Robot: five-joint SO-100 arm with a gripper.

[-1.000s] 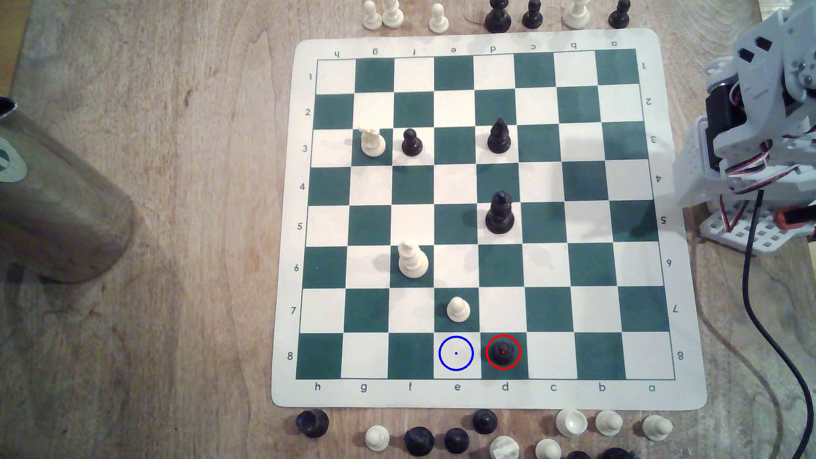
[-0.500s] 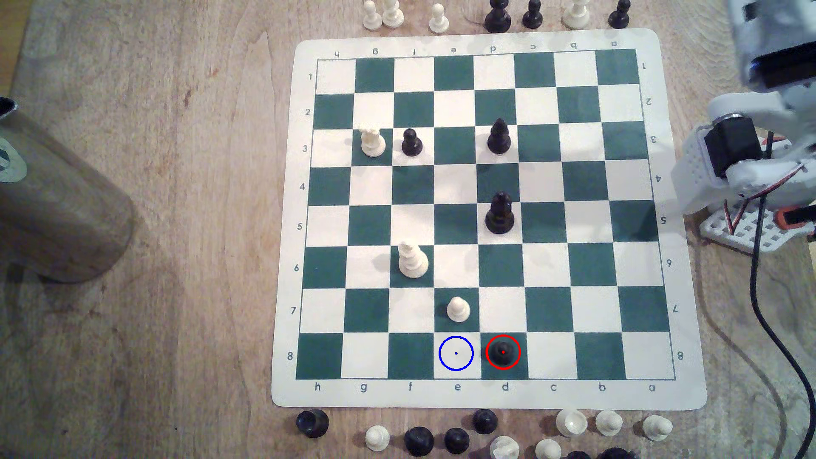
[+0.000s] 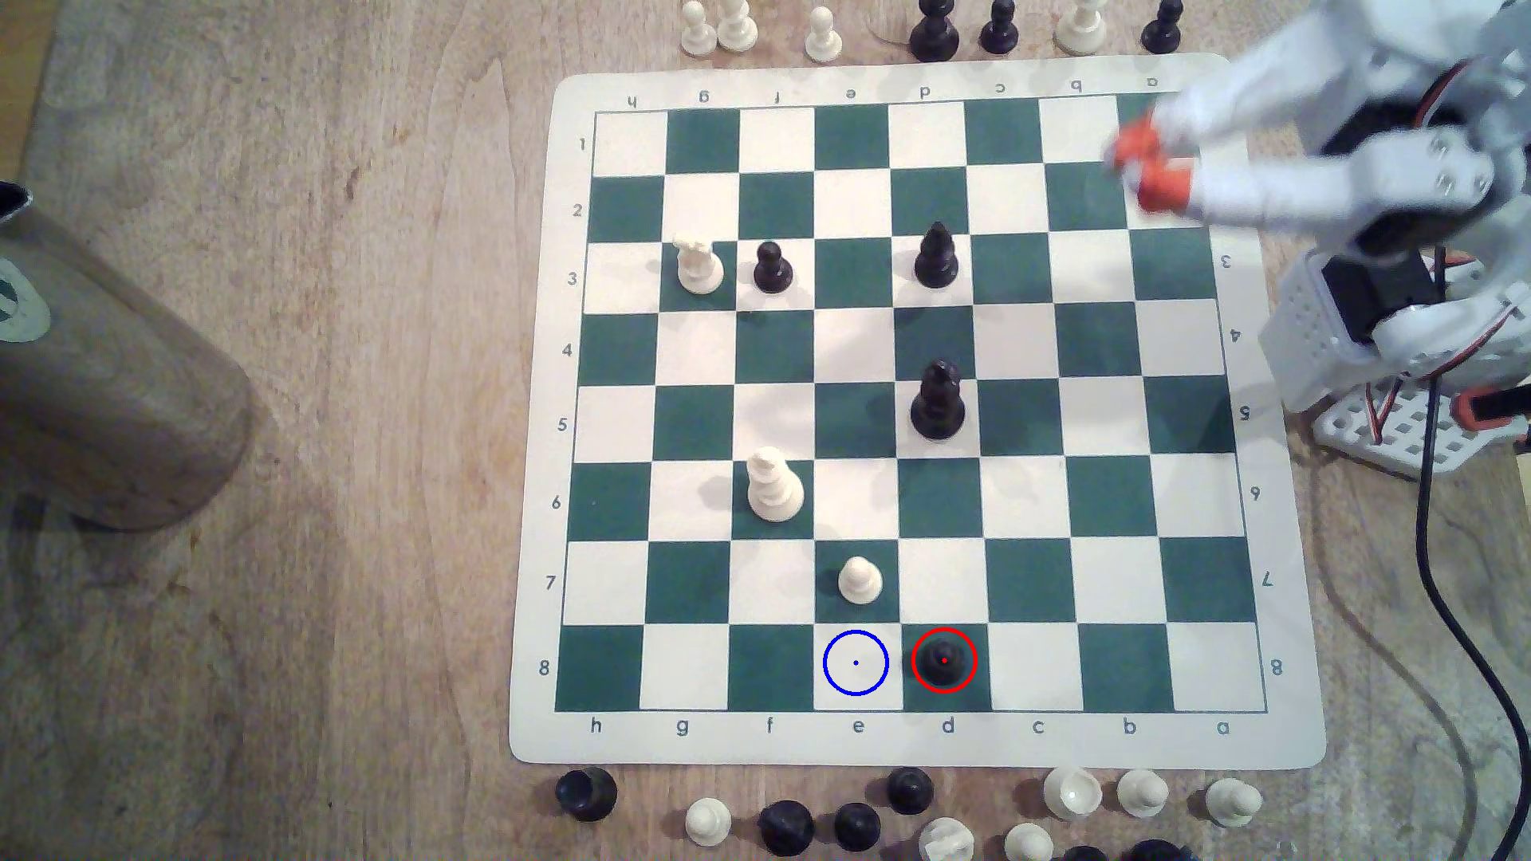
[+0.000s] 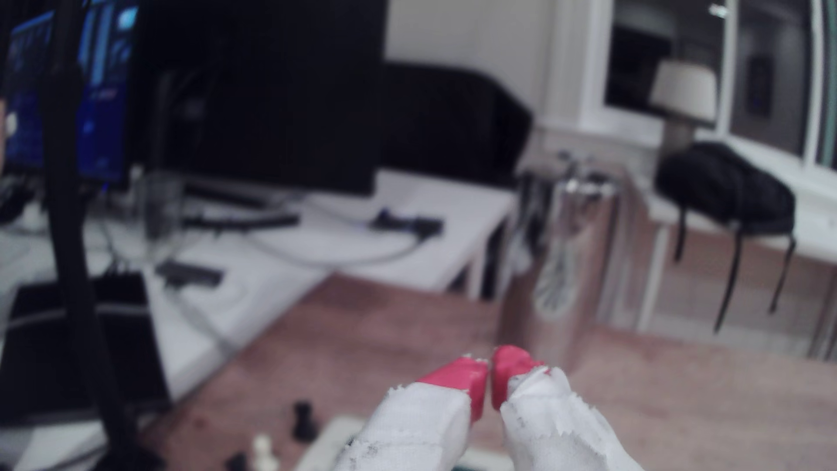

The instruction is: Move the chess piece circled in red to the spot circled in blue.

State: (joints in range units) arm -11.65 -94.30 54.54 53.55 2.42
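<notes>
One white pawn (image 3: 860, 579) beside the spot (image 3: 856, 662), chess piece (image 3: 944, 660) adjacent, gripper (image 3: 1147, 168) closed, empty

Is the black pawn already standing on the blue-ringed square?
No, the black pawn stands inside the red ring, beside the bare blue-ringed square.

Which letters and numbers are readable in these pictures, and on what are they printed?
"h g f e d c b a": near border of the board.
The same letters, upside down: far border.
"1" to "8": left border in the exterior view.
Digits upside down: right border, partly under the arm.
Monitor text: too blurred.
</notes>
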